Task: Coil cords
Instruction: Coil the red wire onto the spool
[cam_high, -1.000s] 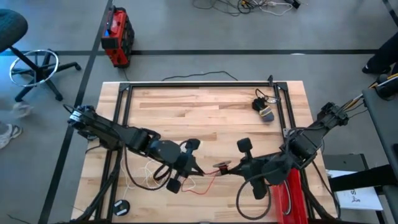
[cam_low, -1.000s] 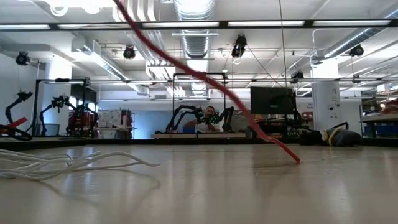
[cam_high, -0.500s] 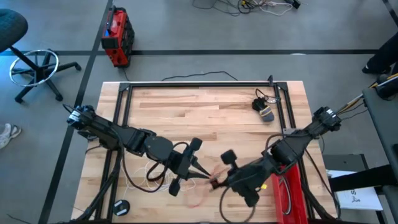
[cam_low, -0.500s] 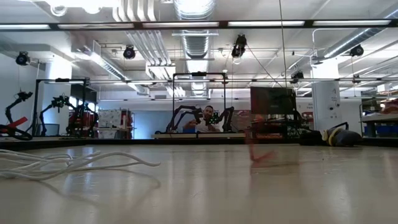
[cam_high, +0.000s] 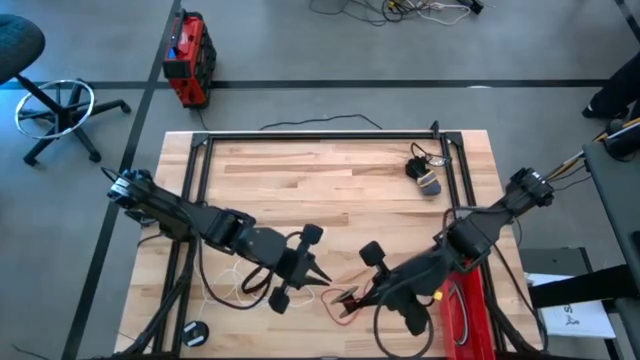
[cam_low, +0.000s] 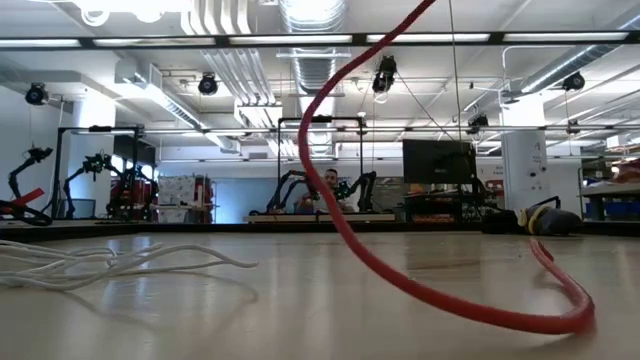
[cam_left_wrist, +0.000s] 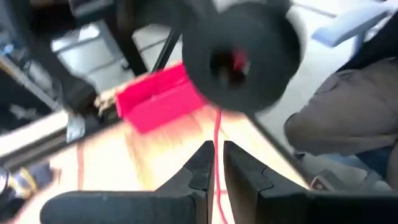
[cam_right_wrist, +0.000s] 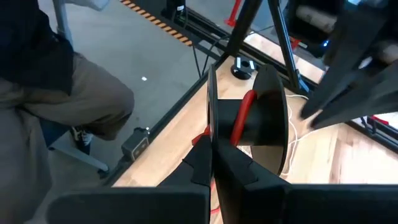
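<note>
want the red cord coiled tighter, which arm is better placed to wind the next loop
Probably the right: its gripper is shut on the spool of red cord. The left gripper is slightly open and isn't clearly holding the cord.

Wooden table (cam_high: 330, 170), white cord (cam_low: 110, 265), red cord (cam_low: 470, 300), small dark bundle (cam_high: 425, 178)

Place: a robotics lab or workshop.
Floor: bare grey concrete, dark tape lines.
Ceiling: exposed ducts (cam_low: 312, 20) and strip lights.
Background: other robot arms (cam_low: 300, 187) on benches, a monitor (cam_low: 437, 162).
Furniture: butcher-block table (cam_high: 330, 170), rolling stool (cam_high: 45, 95).
</note>
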